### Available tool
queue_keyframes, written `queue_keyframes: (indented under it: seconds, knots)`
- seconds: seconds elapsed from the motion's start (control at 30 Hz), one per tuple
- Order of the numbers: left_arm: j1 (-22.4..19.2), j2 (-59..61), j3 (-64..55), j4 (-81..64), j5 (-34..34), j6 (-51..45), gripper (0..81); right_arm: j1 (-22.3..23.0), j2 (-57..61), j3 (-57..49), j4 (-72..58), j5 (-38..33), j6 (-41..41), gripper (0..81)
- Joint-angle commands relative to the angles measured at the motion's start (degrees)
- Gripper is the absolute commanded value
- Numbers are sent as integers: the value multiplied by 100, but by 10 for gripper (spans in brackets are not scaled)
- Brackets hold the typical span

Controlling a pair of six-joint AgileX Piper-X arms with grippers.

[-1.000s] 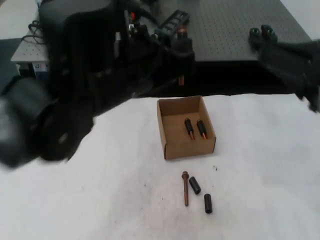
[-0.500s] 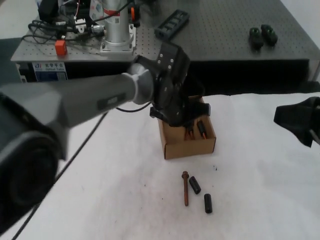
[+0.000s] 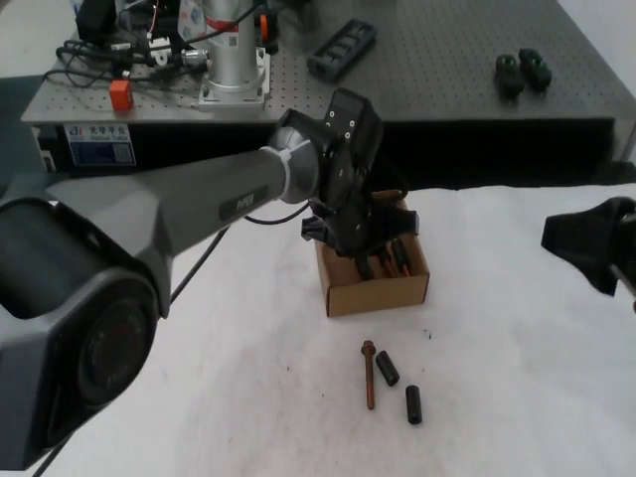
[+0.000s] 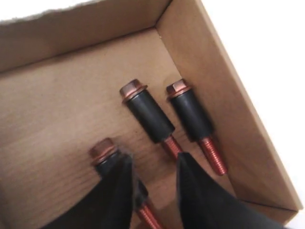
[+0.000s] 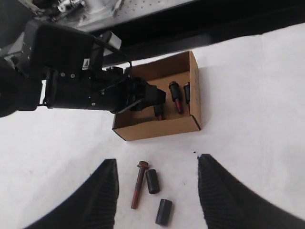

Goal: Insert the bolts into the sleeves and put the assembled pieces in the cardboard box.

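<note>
Left gripper [image 4: 153, 164]: down inside the cardboard box [image 4: 228, 95]. Its fingers [image 4: 112, 191] are parted a little and clamp nothing.
Third assembled piece [image 4: 102, 151]: lies on the box floor with its sleeve against the inner side of one finger. The copper head pokes out past that fingertip and the thread shows in the gap. Bare cardboard shows between the thread and the other finger.
Two other assembled pieces [image 4: 147, 114]: lie side by side and nearly parallel on the box floor, just beyond the fingertips. Their heads point away from the fingers, and the outer piece is close to a side wall.
Right gripper [image 5: 156, 159]: above the table [image 3: 517, 378] on the right, well apart from the box. Its fingers are spread wide and hold nothing.
Loose bolt [image 3: 369, 376]: flat on the table on the near side of the box, bare.
Loose sleeves: one [image 3: 387, 369] lies just beside the bolt, the other [image 3: 413, 404] is near it. In the right wrist view all three show between the spread fingers, untouched.
</note>
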State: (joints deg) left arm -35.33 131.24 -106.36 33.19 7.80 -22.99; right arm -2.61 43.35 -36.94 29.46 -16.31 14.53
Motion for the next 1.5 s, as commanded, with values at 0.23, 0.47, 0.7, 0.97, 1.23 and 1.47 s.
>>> queue_keyframes:
  seconds: [0.23,0.47,0.7,0.97,1.23,1.47]
  knots:
    - [365,-1443,13,806,-623,659,234,1245,2536,-871,1019,1052,-904,344]
    - [697,-2840,1584,581,-629,763,234,1958,4607,-1530,1145,1348,-737,344]
    - [827,-3939,3108,12,-608,830,234,2342,5394,-1797,881,1336,-571,344]
    - [816,-4366,3744,447,35,1077,234,2370,5745,-1797,649,1631,-469,288]
    - [516,-4358,4212,606,716,2006,234,2370,5895,-1797,679,1704,-610,127]
    - [-224,-4233,4250,712,1052,3523,234,2085,5676,-1783,1118,1704,-748,47]
